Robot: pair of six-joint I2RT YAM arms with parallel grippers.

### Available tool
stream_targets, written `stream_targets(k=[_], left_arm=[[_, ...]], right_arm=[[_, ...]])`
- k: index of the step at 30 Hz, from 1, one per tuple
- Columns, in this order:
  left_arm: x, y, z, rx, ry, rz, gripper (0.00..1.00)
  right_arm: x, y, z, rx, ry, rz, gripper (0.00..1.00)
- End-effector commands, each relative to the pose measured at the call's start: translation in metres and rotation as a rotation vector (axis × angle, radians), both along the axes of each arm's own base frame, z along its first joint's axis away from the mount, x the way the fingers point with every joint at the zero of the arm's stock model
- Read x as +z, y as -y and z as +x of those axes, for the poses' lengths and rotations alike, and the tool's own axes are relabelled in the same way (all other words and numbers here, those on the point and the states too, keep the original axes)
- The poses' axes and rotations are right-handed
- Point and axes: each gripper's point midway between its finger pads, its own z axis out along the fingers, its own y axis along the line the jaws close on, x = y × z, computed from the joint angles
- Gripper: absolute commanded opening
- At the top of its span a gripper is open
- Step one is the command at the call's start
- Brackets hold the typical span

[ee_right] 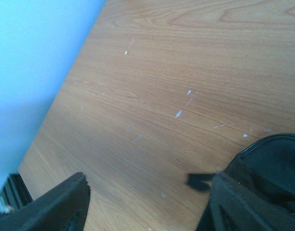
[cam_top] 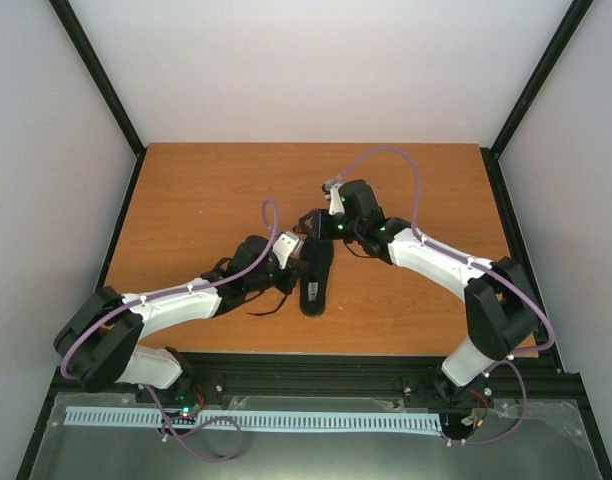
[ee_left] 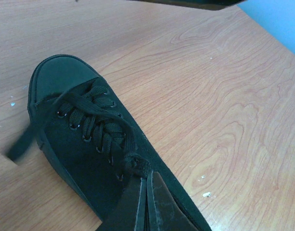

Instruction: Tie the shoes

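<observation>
The black sneaker [cam_top: 317,277] lies mid-table. In the left wrist view its toe cap [ee_left: 58,77] points up-left, with the criss-crossed laces [ee_left: 97,125] running down to a knot [ee_left: 136,164]. My left gripper [ee_left: 147,185] is shut, its fingertips pinching the lace right at that knot; it shows in the top view [cam_top: 289,262] on the shoe's left side. A loose lace end [ee_left: 21,142] hangs blurred off the shoe's left. My right gripper [ee_right: 147,202] is open and empty, one finger [ee_right: 236,204] beside the shoe's toe; it sits at the shoe's far end [cam_top: 312,222].
The wooden table [cam_top: 206,190] carries small white specks [ee_right: 178,114]. A loose lace [cam_top: 269,306] trails on the table by the left arm. Pale walls and black frame posts [cam_top: 101,75] close in the sides and back.
</observation>
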Motion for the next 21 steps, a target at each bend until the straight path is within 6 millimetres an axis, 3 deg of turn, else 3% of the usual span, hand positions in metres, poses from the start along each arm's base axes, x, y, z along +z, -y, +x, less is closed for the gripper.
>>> stream_targets(k=[1, 6, 11, 16, 21], left_arm=[[0.016, 0.008, 0.004, 0.001, 0.031, -0.047, 0.01], [0.015, 0.016, 0.003, -0.017, -0.015, -0.068, 0.01], [0.019, 0.026, 0.004, -0.035, -0.080, -0.072, 0.01], [0.019, 0.033, 0.005, -0.054, -0.118, -0.063, 0.01], [0.011, 0.034, 0.006, -0.056, -0.141, -0.041, 0.01]], right_arm=[[-0.006, 0.020, -0.006, -0.038, -0.035, -0.014, 0.75], [-0.016, 0.060, -0.019, -0.100, 0.003, 0.004, 0.88], [-0.029, 0.071, -0.052, -0.014, 0.151, 0.003, 0.87], [-0.051, 0.051, -0.083, 0.082, 0.242, -0.063, 0.74], [-0.061, 0.032, -0.089, 0.094, 0.281, -0.110, 0.60]])
